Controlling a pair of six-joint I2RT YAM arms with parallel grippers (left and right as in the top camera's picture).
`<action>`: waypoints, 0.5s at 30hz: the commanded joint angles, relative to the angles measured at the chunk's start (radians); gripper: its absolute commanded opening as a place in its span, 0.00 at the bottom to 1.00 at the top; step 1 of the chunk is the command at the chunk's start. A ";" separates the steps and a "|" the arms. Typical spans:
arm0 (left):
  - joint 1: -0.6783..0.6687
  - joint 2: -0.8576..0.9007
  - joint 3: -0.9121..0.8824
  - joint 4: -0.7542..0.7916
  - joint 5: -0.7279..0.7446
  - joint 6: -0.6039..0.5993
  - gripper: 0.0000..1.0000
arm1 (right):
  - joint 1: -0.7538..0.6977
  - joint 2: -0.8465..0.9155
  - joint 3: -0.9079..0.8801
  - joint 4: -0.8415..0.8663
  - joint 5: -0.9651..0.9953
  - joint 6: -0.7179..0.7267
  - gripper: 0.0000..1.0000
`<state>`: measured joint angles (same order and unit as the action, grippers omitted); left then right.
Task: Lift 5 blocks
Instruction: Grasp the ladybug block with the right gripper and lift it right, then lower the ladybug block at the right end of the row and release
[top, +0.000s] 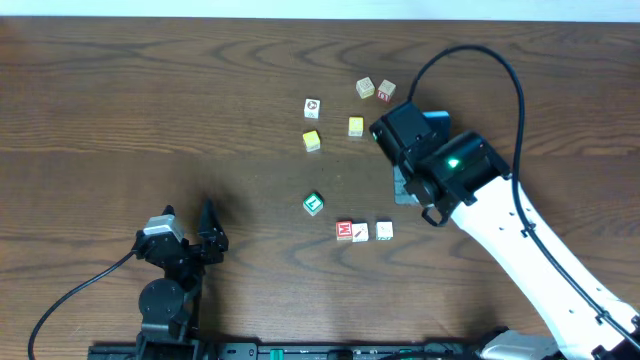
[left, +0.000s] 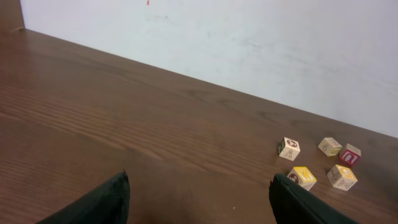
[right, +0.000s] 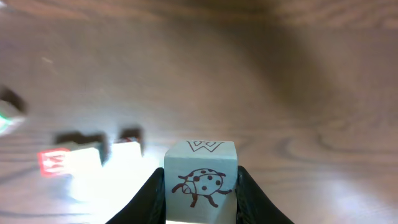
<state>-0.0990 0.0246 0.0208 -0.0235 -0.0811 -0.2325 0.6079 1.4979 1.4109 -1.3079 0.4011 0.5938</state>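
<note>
My right gripper (right: 200, 172) is shut on a pale block (right: 200, 182) with a ladybug drawing and a W, held above the table. Below it lie a red-faced block (right: 53, 162) and two whitish blocks (right: 127, 150), all blurred. From overhead the right gripper (top: 405, 188) hangs right of the green-faced block (top: 314, 204) and above the row of the red-faced block (top: 344, 230) and a whitish one (top: 384, 231). My left gripper (top: 187, 215) stands open near the front left, nothing between its fingers (left: 106, 202).
Further back lie a whitish cube with red marks (top: 312, 107), two yellow cubes (top: 312, 141) (top: 356, 126), and two pale cubes (top: 365, 88) (top: 386, 91). The right arm's black cable (top: 500, 60) loops over the back right. A white wall (left: 249, 37) stands behind the table.
</note>
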 joint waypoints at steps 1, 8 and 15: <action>-0.001 0.001 -0.017 -0.043 -0.017 0.002 0.72 | -0.006 0.002 -0.135 0.041 0.035 0.067 0.16; -0.001 0.001 -0.017 -0.043 -0.017 0.002 0.72 | -0.006 0.002 -0.415 0.282 -0.081 0.082 0.13; -0.001 0.001 -0.017 -0.043 -0.017 0.002 0.72 | -0.006 0.002 -0.558 0.463 -0.180 0.082 0.14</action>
<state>-0.0994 0.0246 0.0216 -0.0242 -0.0814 -0.2321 0.6079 1.5005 0.9012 -0.8875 0.2768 0.6552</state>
